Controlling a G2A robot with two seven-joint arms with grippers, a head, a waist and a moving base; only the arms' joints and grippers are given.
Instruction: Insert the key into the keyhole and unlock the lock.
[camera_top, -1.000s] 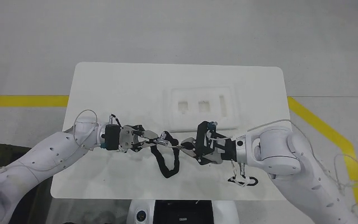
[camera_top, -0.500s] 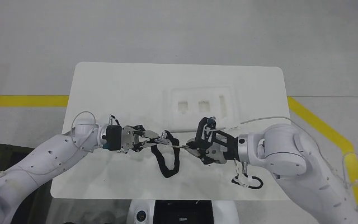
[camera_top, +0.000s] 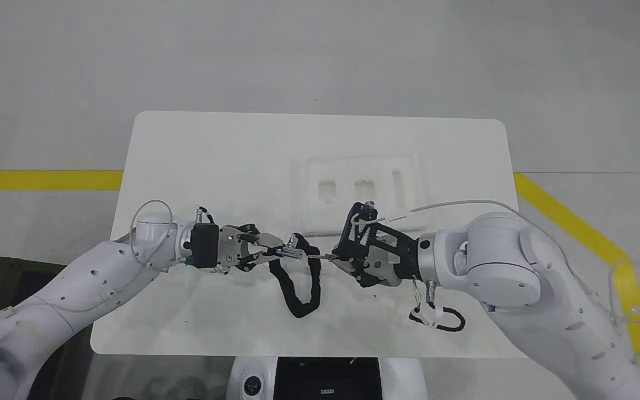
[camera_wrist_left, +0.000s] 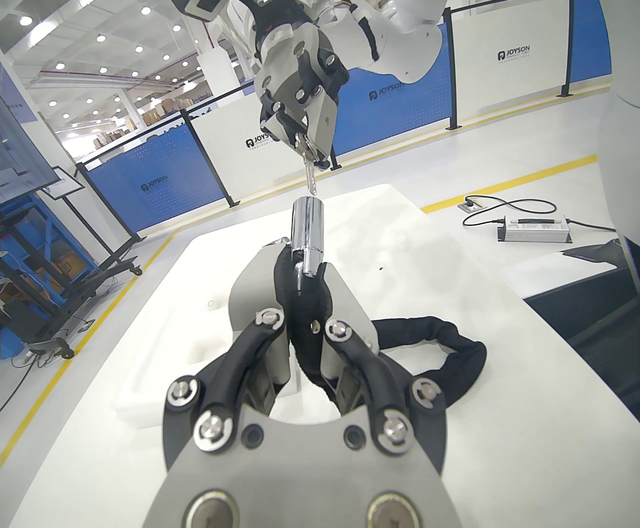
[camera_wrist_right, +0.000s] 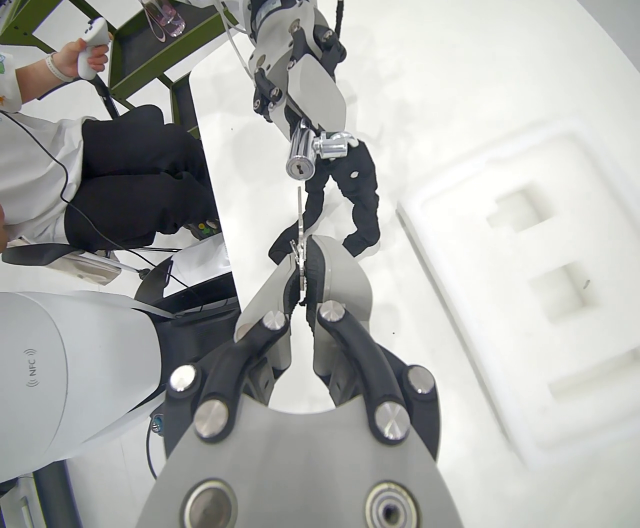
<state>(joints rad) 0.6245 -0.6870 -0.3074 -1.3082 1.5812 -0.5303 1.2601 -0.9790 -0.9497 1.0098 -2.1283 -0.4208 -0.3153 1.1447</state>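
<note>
White foam tray (camera_top: 302, 190) nearby, left hand (camera_wrist_left: 300, 280) clamps lock (camera_wrist_left: 307, 230), right hand (camera_wrist_right: 301, 270) clamps key (camera_wrist_right: 300, 212).

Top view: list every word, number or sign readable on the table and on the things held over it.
No text can be quoted; none reads here.
White rounded table: blank.
White foam tray: blank.
Chrome cylinder lock on black fabric-sleeved chain: no legible print.
Silver metal key: too small to tell.

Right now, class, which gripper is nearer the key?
Right. The right gripper is shut on the key; the left gripper holds the lock, beyond the key's tip.
</note>
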